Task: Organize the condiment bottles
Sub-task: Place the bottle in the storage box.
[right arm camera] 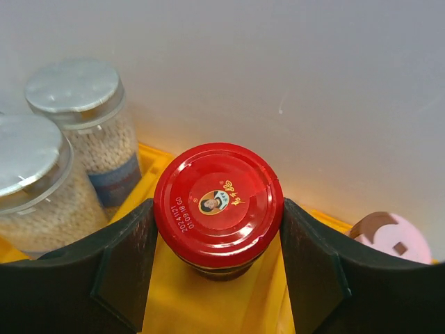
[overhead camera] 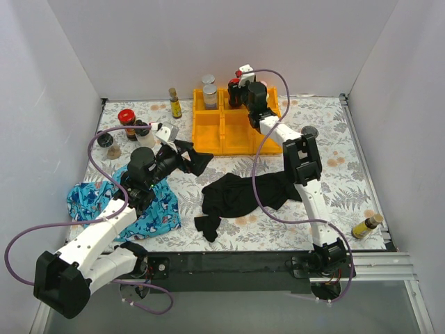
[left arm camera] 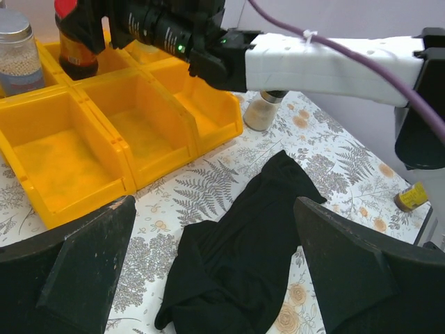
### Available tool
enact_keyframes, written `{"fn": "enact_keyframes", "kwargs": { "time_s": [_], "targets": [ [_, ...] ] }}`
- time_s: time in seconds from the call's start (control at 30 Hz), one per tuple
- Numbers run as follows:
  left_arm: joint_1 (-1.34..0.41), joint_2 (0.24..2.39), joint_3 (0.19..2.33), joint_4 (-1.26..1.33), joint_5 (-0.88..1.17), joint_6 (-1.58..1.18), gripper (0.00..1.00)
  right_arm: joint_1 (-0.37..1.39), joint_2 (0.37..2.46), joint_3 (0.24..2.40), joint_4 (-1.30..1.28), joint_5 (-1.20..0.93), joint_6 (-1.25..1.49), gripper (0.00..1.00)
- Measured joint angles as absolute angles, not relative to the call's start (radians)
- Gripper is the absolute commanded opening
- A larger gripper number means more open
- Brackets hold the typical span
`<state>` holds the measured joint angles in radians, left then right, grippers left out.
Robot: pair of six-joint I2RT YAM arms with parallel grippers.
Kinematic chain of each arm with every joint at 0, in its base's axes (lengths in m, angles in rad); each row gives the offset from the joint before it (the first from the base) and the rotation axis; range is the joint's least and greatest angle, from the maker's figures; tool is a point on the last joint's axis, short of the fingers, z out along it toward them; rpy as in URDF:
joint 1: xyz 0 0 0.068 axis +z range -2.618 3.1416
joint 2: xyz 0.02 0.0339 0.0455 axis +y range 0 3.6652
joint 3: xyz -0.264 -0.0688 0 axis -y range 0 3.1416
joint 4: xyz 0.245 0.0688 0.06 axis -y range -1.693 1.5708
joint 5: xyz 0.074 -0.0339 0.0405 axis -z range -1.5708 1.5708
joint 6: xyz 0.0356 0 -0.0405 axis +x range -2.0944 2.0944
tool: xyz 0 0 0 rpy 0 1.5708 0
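Observation:
My right gripper (right arm camera: 219, 233) is shut on a red-lidded dark jar (right arm camera: 217, 202), one finger against each side of its lid. The jar is in a back compartment of the orange tray (overhead camera: 240, 136), next to two silver-lidded clear jars (overhead camera: 208, 90) and a pink-lidded jar (right arm camera: 391, 238). In the left wrist view the same red-lidded jar (left arm camera: 76, 49) shows under the right arm. My left gripper (left arm camera: 214, 209) is open and empty above a black cloth (left arm camera: 243, 257). More condiment bottles stand at the back left: a red-lidded jar (overhead camera: 126, 118), black-capped ones (overhead camera: 104, 139) and a slim amber bottle (overhead camera: 174, 102).
A blue patterned cloth (overhead camera: 149, 205) lies under the left arm. A dark-lidded jar (overhead camera: 309, 132) stands right of the tray. A yellow-capped amber bottle (overhead camera: 366, 226) stands near the front right edge. White walls enclose the table on three sides.

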<state>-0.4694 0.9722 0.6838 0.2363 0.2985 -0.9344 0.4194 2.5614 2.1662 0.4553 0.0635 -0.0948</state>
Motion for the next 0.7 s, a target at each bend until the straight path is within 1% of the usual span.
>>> {"fn": "enact_keyframes", "kwargs": {
  "time_s": [0.13,0.7],
  "targets": [
    [-0.477,0.967,0.684,0.236,0.29,-0.927,0.98,0.419,2.626,2.191,0.525,0.066,-0.115,0.01],
    [-0.521,0.934,0.684,0.231,0.228,-0.886,0.98,0.418,2.748,2.297,0.672,0.071,-0.115,0.01]
  ]
}}
